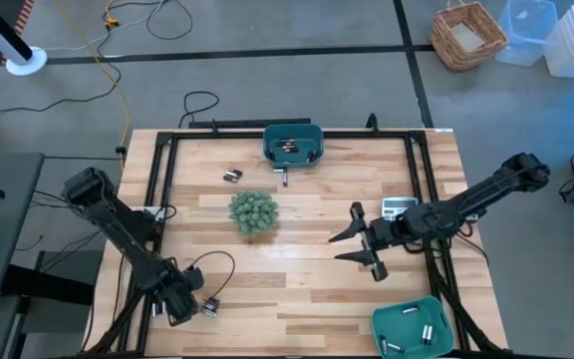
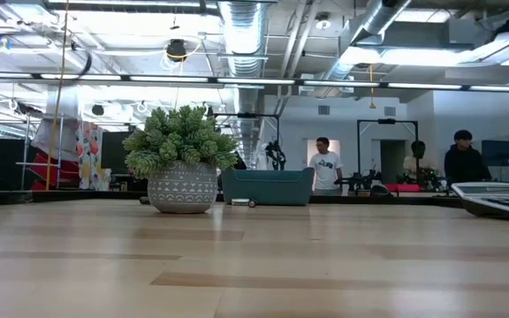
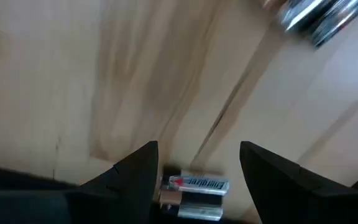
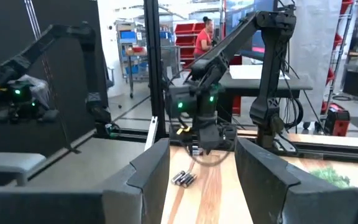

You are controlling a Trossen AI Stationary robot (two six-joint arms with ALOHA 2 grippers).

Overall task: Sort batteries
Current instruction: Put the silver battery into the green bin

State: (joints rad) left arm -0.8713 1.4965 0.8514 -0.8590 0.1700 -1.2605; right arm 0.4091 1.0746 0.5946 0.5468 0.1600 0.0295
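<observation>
Pale butcher-block wood makes up the tabletop (image 1: 297, 289) I am working over, framed by black rails.

My left gripper (image 1: 195, 305) sits low at the near left corner, jaws apart, straddling two silvery cylindrical batteries (image 3: 193, 190) lying side by side on the wood; in its wrist view they rest between the dark fingers (image 3: 135, 174) without being clamped.

My right gripper (image 1: 365, 242) hovers right of centre, pointing toward the left side, with its jaws spread wide and nothing between them.

A teal rectangular bin (image 1: 294, 143) stands at the far edge, holding several dark batteries (image 1: 287, 147). Another loose battery (image 1: 285, 178) lies just in front of it, and a pair of dark cells (image 1: 232, 176) lies further left.

A second teal bin (image 1: 414, 327) at the near right corner holds a few silvery batteries (image 1: 428, 331).

A spiky green plant in a grey patterned pot (image 2: 182, 160) stands near the middle. A grey calculator (image 1: 399, 206) rests by the right rail.

People (image 2: 325, 166) stand in the room beyond.
</observation>
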